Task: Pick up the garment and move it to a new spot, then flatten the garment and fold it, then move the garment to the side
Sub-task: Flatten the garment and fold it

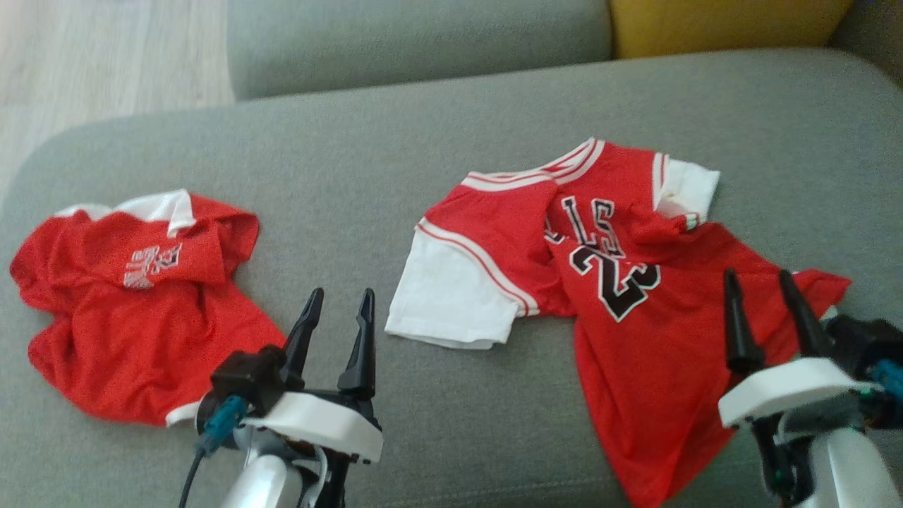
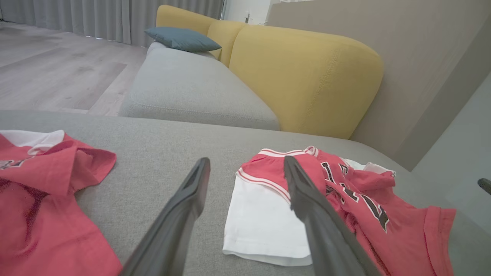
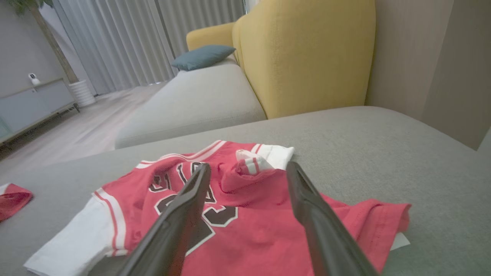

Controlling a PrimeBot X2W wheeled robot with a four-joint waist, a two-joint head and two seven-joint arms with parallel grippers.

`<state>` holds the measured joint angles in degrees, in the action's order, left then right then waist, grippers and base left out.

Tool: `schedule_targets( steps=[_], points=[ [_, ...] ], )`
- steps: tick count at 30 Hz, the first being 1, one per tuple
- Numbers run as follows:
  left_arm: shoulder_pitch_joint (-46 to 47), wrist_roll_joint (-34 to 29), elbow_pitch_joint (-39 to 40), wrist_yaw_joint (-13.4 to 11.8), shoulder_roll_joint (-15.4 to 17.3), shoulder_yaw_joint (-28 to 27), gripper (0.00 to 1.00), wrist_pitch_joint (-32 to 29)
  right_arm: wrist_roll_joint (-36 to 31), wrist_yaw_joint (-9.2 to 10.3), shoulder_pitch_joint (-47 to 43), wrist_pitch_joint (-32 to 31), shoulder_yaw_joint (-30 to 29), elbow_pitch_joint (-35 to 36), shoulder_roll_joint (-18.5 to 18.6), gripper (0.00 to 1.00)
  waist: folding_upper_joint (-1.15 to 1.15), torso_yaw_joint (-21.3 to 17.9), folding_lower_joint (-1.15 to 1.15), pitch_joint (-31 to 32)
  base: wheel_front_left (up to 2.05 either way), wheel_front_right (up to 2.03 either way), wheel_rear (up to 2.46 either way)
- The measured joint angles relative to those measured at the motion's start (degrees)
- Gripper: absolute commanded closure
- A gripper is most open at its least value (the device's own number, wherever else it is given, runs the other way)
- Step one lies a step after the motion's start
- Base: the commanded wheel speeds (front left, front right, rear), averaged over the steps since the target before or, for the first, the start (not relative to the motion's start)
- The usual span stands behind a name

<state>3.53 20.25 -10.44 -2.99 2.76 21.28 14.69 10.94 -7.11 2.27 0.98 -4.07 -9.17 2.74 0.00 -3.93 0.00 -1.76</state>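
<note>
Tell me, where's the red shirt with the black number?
The red mesh jersey with the black number lies rumpled on the grey sofa cushion, right of centre in the head view, partly beneath the right fingers.

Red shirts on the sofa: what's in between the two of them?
Between the crumpled shirt and the jersey: bare grey sofa seat, left gripper hovering over it, in the head view.

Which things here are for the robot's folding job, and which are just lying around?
For the job: red jersey with the black number; right pincer, open above it; left pincer, open.
Just lying about, probably: crumpled red shirt; teal cushion; yellow backrest.
</note>
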Motion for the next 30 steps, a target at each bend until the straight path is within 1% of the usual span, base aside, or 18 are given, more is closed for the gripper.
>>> schedule_targets(
  steps=[2,6,9,13,16,18,21,22,23,26,30],
  points=[
    [0.4,0.0,0.0,0.1,0.0,0.1,0.00,0.0,-1.4,0.00,1.6,0.5,-1.4,-2.2,-0.1,0.00,0.00,0.6,0.00,-1.3,0.00,0.00,0.00],
    [1.8,-0.5,0.0,0.5,0.0,0.1,0.00,0.0,-3.5,0.00,8.1,0.3,-4.1,-6.7,-0.1,0.00,0.00,2.3,0.00,-4.4,0.00,0.00,0.00],
    [3.6,-0.5,0.0,0.8,0.0,0.1,0.00,0.0,-4.5,0.00,13.5,-1.9,-5.7,-11.1,-0.1,0.00,0.00,3.6,0.00,-6.7,0.00,0.00,0.00],
    [5.1,-0.6,0.0,1.0,0.0,0.2,0.00,0.0,-5.1,0.00,18.7,-4.2,-7.4,-16.6,0.1,0.00,0.00,5.6,0.00,-9.4,0.00,0.00,0.00],
    [5.3,-0.6,0.0,1.0,0.0,0.2,0.00,0.0,-6.6,0.00,21.4,-5.8,-9.0,-20.9,1.5,0.00,0.00,7.0,0.00,-11.0,0.00,0.00,0.00],
    [5.4,-0.6,0.0,1.0,0.0,0.2,0.00,0.0,-7.7,0.00,23.0,-6.9,-10.9,-23.4,1.9,0.00,0.00,7.8,0.00,-11.8,0.00,0.00,0.00],
    [6.0,-0.6,0.0,1.0,0.0,0.3,0.00,0.0,-8.1,0.00,24.8,-7.9,-11.9,-26.2,2.0,0.00,0.00,8.6,0.00,-12.8,0.00,0.00,0.00],
    [6.4,-0.6,0.0,1.0,0.0,0.3,0.00,0.0,-8.1,0.00,25.4,-8.2,-11.9,-27.1,2.0,0.09,0.00,8.8,0.00,-13.1,0.00,0.00,0.00],
    [6.7,-0.6,0.1,1.0,0.0,0.2,0.00,0.0,-8.0,0.00,26.0,-8.2,-11.9,-27.7,1.9,1.00,0.00,8.9,0.00,-13.3,0.00,0.00,0.00],
    [7.3,-0.6,0.1,1.0,0.0,0.3,0.00,0.0,-7.8,0.00,27.9,-8.6,-12.3,-29.2,2.4,1.00,0.00,9.0,0.00,-14.0,0.00,0.00,0.00],
    [7.5,-0.5,0.4,1.0,0.0,0.4,0.00,0.0,-7.4,0.00,31.6,-8.5,-12.5,-29.9,4.9,1.00,0.00,9.0,0.00,-14.8,0.00,0.00,0.00]
  ],
)
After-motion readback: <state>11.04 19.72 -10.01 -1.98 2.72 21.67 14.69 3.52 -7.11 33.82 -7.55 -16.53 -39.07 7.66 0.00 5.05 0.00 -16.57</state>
